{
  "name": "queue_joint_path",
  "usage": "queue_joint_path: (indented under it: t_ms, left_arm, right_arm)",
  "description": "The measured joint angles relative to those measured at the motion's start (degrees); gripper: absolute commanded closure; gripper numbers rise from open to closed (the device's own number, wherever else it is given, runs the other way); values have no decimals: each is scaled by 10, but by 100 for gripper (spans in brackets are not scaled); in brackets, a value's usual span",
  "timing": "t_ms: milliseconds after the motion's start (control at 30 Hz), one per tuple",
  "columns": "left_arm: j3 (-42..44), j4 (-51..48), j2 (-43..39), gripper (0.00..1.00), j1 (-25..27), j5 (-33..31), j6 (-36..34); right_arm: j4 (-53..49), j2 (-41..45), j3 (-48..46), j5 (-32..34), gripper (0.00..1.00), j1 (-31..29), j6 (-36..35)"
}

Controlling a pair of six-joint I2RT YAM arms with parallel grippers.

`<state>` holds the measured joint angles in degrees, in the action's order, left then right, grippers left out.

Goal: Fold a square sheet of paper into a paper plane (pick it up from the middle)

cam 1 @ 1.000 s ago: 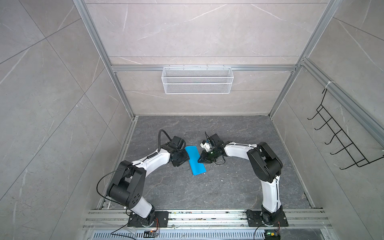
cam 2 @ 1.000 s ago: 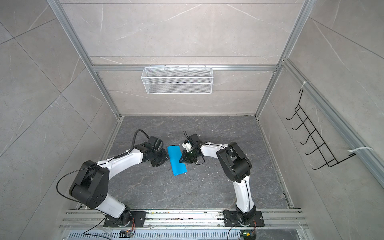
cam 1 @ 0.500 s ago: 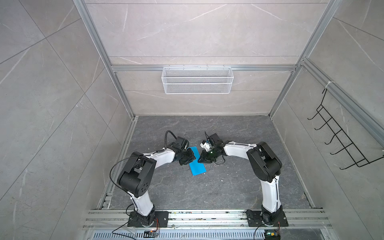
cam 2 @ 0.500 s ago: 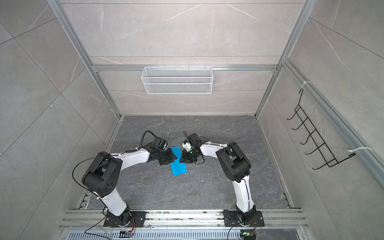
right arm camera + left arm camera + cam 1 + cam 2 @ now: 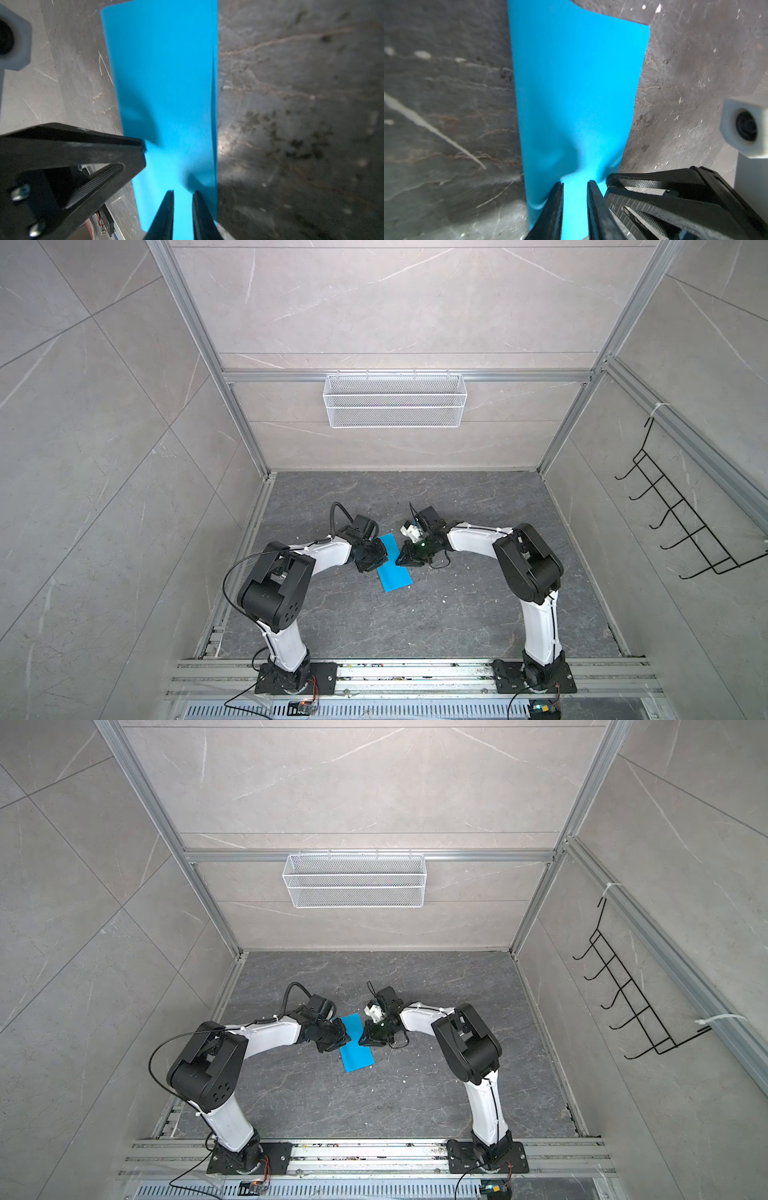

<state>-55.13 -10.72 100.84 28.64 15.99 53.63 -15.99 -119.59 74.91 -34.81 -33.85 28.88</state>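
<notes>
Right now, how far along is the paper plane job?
Done: the blue paper lies folded in half, a narrow rectangle. In hand: the left claw and right claw reach onto it from opposite sides, jaws narrowly apart; a grip is unclear. Left: nose and wing folds; no point shows yet.

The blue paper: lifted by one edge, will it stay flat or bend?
Probably floppy: the blue paper puckers beside the left pincer. Probably light too: it lies thin and mostly flat on the grey surface, so a push may slide or crumple it.
</notes>
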Motion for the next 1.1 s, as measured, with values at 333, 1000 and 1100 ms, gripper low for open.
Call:
queue_joint_path:
  t_ms: [333, 1000, 1100]
  left_arm:
    - [-4, -2, 8, 75, 0, 3, -4]
    - [-13, 5, 8, 75, 0, 15, -12]
    - [-22, 5, 16, 76, 1, 22, -13]
  right_arm:
    - [-1, 0, 0, 0, 78, 0, 0]
    - [-1, 0, 0, 0, 79, 0, 0]
    - [-1, 0, 0, 0, 78, 0, 0]
